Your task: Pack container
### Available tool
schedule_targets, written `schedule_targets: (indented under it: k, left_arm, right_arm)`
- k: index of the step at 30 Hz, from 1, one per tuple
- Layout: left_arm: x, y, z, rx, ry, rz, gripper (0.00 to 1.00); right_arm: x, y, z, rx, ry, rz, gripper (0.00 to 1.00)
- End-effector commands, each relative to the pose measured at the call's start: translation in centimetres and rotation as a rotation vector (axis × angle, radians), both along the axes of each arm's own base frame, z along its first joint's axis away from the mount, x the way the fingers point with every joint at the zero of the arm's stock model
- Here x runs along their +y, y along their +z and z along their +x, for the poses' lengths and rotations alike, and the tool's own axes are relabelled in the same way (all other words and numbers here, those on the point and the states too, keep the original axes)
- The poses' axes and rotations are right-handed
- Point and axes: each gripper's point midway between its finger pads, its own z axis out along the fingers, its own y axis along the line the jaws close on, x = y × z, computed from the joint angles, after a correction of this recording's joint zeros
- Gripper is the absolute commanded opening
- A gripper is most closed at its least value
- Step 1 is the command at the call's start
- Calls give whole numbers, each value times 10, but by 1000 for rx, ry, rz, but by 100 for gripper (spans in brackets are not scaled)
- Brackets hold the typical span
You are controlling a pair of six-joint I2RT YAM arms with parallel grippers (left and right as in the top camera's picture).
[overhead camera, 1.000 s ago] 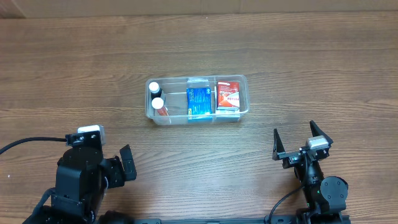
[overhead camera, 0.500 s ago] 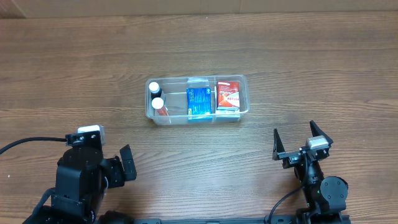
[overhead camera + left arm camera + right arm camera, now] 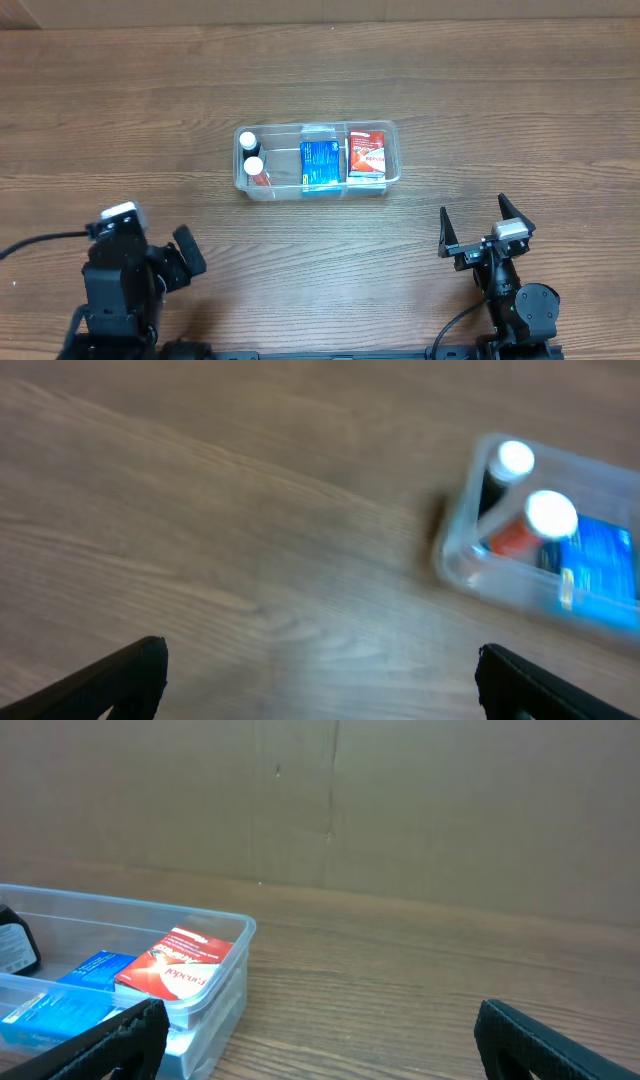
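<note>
Clear rectangular plastic container point(image 3: 285, 165) sits mid surface point(image 3: 500, 90) w/ two white-capped bottles point(image 3: 254, 165), blue box point(image 3: 320, 162), red box point(image 3: 367, 152) inside. Left end effector point(image 3: 320, 688) & right end effector point(image 3: 473, 212) spread, empty, well apart, left still moving; prob. packing done.

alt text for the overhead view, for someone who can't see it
A clear container sits centre frame holding two white-capped bottles, a blue box and a red box. The left gripper and right gripper are open and empty, well clear of it.
</note>
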Motion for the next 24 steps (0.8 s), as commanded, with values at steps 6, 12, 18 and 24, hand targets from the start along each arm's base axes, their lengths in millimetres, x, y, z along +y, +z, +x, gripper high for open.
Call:
schedule_targets:
  k: [6,12,18,24]
  left_arm:
    - [-4,-41,18,-270,-65,15,100]
    - [-14,-41,43,-499,-182,122,100]
    - [-22,-34,54,-655,-282,281,100]
    - [-20,-48,57,-699,-282,329,100]
  right_arm:
    - [-2,-2,0,-3,-7,4,100]
    - [-2,-2,0,-3,-7,4,100]
    - [-2,-2,0,-3,-7,4,100]
    - [-2,-2,0,-3,-7,4,100]
